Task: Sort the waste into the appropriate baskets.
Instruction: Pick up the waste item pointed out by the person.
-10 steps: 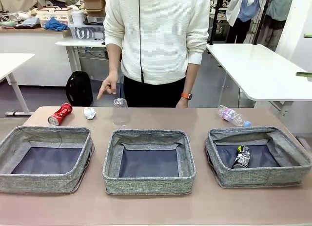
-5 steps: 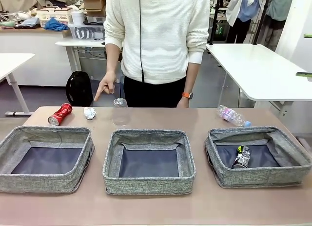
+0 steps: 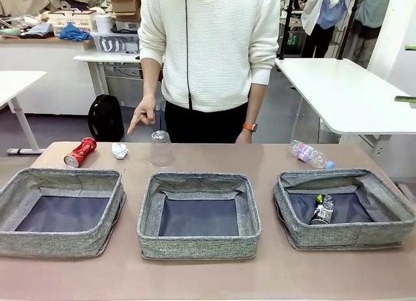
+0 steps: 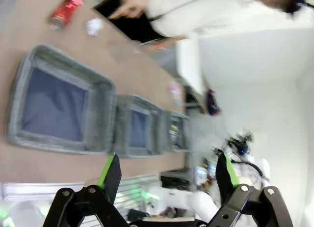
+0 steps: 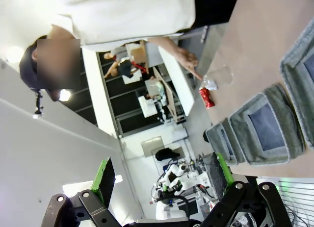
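Three grey woven baskets stand in a row: left (image 3: 65,244), middle (image 3: 198,246), right (image 3: 344,236). A dark crushed can (image 3: 322,209) lies in the right basket. Behind the baskets, along the far edge, lie a crushed red can (image 3: 80,151), a white paper ball (image 3: 119,150), an upturned clear cup (image 3: 160,149) and a clear bottle with a blue cap (image 3: 310,155). My left gripper (image 4: 169,175) is open and empty, high above the table. My right gripper (image 5: 162,175) is also open and empty, far from the red can (image 5: 206,97).
A person in a white sweater stands at the far side, one hand (image 3: 143,116) pointing down between the paper ball and the cup. Bare tabletop (image 3: 208,275) runs in front of the baskets. White tables stand behind.
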### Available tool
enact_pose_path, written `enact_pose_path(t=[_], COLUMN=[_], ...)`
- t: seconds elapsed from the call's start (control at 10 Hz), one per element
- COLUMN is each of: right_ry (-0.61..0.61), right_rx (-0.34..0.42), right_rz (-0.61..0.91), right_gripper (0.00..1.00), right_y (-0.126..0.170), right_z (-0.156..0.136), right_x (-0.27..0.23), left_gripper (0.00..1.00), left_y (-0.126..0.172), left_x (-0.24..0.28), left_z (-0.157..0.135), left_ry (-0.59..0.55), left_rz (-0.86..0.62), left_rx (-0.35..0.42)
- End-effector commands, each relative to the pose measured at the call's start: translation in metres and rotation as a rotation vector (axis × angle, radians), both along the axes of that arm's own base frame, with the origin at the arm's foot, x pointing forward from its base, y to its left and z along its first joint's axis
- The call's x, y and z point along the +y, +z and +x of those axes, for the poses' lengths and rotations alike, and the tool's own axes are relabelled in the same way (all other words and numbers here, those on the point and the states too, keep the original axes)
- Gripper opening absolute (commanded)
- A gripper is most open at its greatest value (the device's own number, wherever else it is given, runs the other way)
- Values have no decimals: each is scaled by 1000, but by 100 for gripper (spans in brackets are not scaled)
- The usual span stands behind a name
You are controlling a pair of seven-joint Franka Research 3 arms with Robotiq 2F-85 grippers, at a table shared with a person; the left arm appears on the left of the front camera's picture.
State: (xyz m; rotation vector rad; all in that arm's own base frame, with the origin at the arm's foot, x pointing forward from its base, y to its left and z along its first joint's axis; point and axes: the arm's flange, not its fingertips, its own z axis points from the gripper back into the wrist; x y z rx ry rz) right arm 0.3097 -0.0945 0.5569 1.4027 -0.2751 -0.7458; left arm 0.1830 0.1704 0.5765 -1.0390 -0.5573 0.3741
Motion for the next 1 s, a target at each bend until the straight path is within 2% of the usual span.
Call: enact_pose_path(t=[0.0,0.1,0.2,0.3,0.4,0.5,0.6,0.7,0.9], right_ry=[1,1,1,1,1,1,1,1,1], right_rx=[-34,-34,-34,-34,-34,-34,-34,-34,-34], right_rz=[7,7,7,7,7,7,7,7,7], right_gripper=[100,100,100,100,100,100,100,100,100], right_y=[1,1,1,1,1,1,1,1,1], right_z=[4,4,4,4,4,4,4,4,4], right_x=[2,2,2,2,2,2,2,2,2], left_gripper=[100,100,100,100,100,100,100,100,100], left_y=[46,65,68,58,39,12,3,23,23], left_x=[-52,-88,-123,-153,-181,-208,-215,-225,-225], left_z=[37,75,117,154,183,209,218,180,180], left_ry=[78,121,59,60,11,59,104,81,81], left_rz=[307,541,679,786,838,902,876,834,834], left_rx=[262,366,433,495,510,497,517,404,404])
